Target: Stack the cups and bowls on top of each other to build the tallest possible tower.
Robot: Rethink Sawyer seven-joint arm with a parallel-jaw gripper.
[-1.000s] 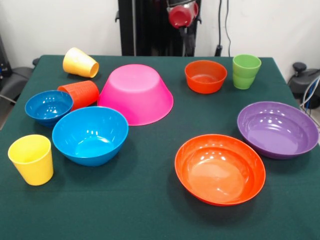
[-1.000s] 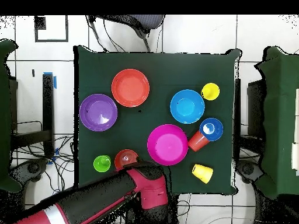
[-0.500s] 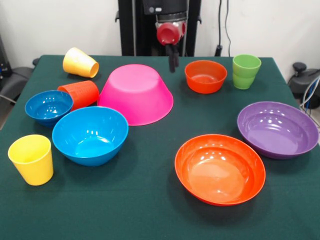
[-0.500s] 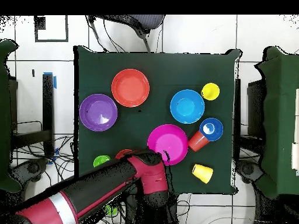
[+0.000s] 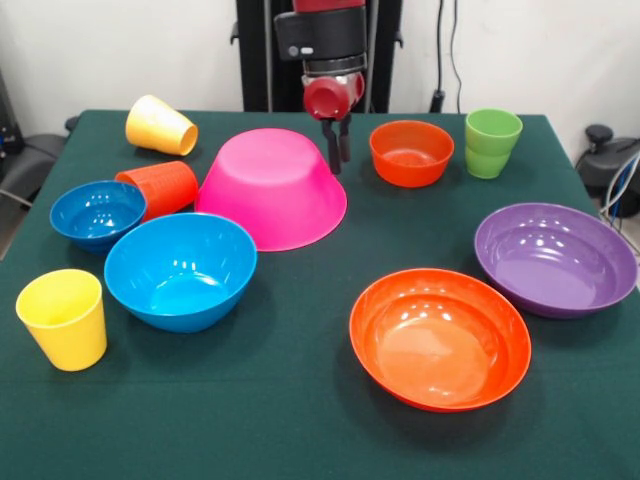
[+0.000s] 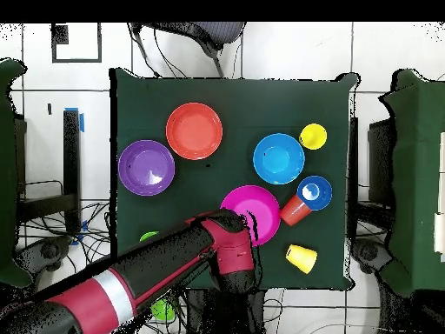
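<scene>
the large pink bowl [image 5: 272, 186] sits mouth-down on the tabletop [image 5: 300, 420], no tower built yet; an orange-red cup [image 5: 160, 187] and a yellow cup [image 5: 160, 125] lie on their sides beside it. the gripper [image 5: 336, 150] has moved lower and toward the pink bowl's far rim, fingers nearly together, empty. open cloth lies along the near edge.

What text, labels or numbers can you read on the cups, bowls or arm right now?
None can be read.
The cups and bowls are plain.
The black block of the arm, above the gripper, carries small pale marks: too small to read.
</scene>
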